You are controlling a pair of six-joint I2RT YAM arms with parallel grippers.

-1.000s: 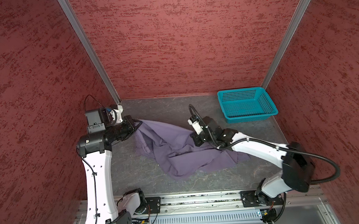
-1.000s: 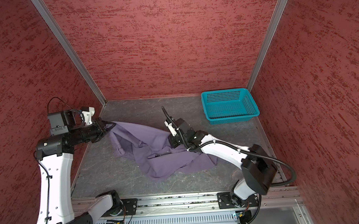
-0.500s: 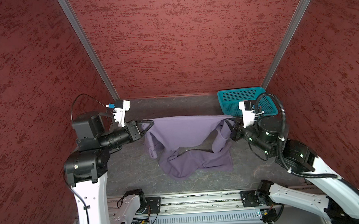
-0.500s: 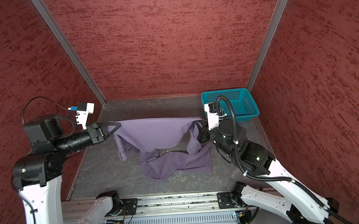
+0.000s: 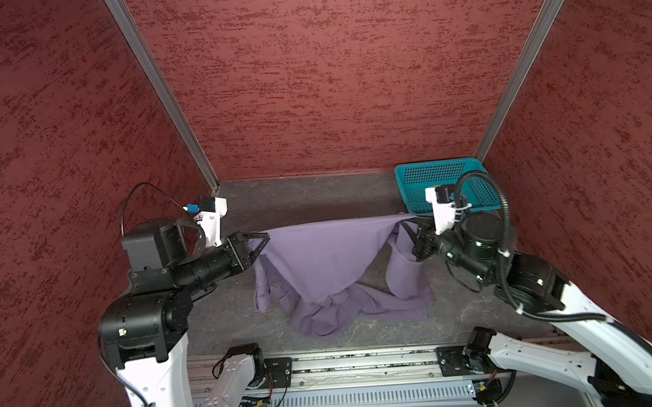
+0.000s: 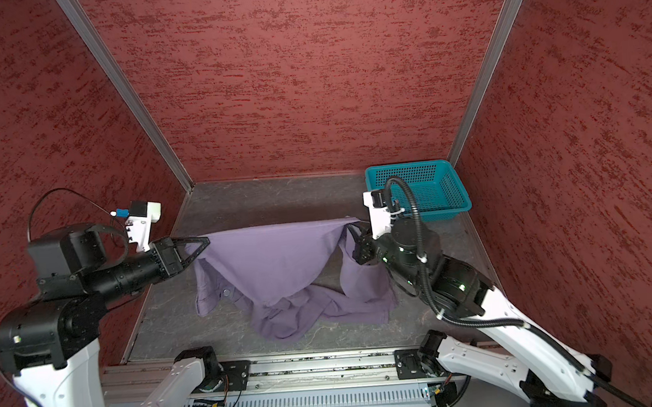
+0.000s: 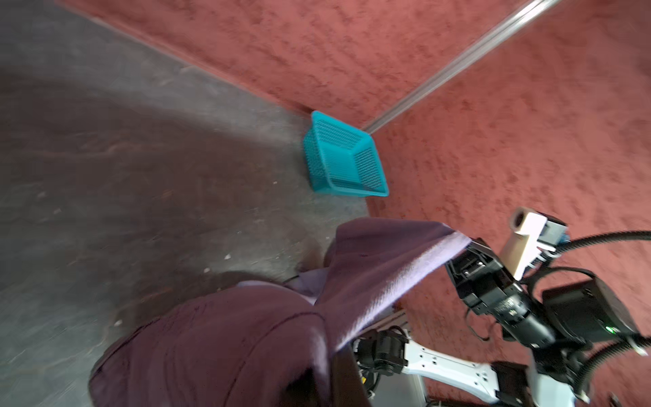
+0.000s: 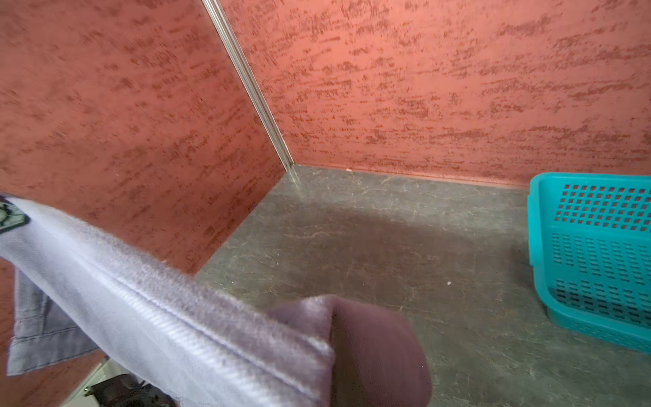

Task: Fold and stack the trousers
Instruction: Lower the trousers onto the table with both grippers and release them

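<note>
In both top views, left gripper [image 5: 264,237] and right gripper [image 5: 410,228] clamp trousers [image 5: 320,260] outside basket [image 5: 433,164].

You have a dark grey veined tabletop [image 5: 308,198], a teal basket [image 5: 435,164] standing on it near the 1 o'clock corner, the bunched lower part of the purple trousers [image 5: 324,318] resting from centre toward 6 o'clock, apart from the basket.
</note>
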